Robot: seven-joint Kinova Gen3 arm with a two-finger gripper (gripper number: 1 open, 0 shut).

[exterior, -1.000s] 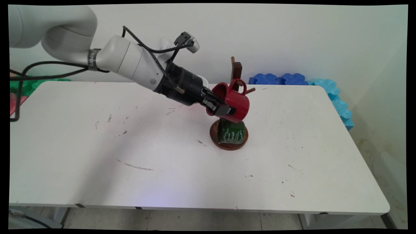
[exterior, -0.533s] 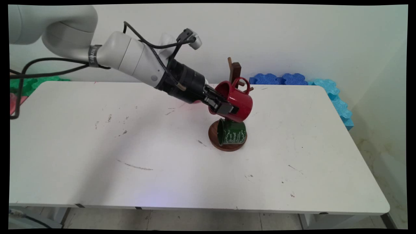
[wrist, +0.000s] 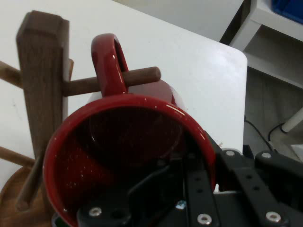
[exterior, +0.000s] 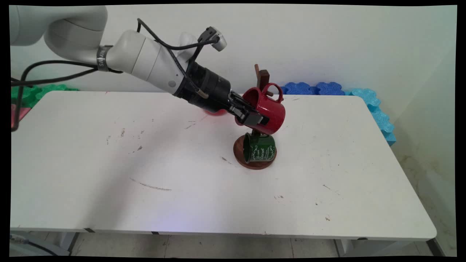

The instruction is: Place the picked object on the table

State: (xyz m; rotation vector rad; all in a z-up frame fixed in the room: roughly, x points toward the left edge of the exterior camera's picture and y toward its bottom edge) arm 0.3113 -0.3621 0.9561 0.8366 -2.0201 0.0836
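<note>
My gripper (exterior: 255,120) is shut on the rim of a red mug (exterior: 267,111), one finger inside it and one outside. The mug is tilted, mouth toward the arm. In the hand view the red mug (wrist: 123,142) fills the middle, and its handle (wrist: 109,61) is threaded over a wooden peg (wrist: 142,75) of the mug tree (wrist: 42,71). The mug tree's post (exterior: 264,76) rises behind the mug in the main view. A green mug (exterior: 260,149) with white lettering hangs low on the tree, just above its round wooden base (exterior: 240,153).
Blue foam mats (exterior: 313,88) and lighter blue ones (exterior: 378,112) lie along the table's far right edge. Green mats (exterior: 36,91) sit beyond the far left corner. A small red object (exterior: 216,112) shows under the wrist. Black cables (exterior: 43,72) hang from the arm.
The gripper has carried the red mug up and to the right, toward the tree's post. The tree's base has shifted slightly left and the green mug has swung with it.
</note>
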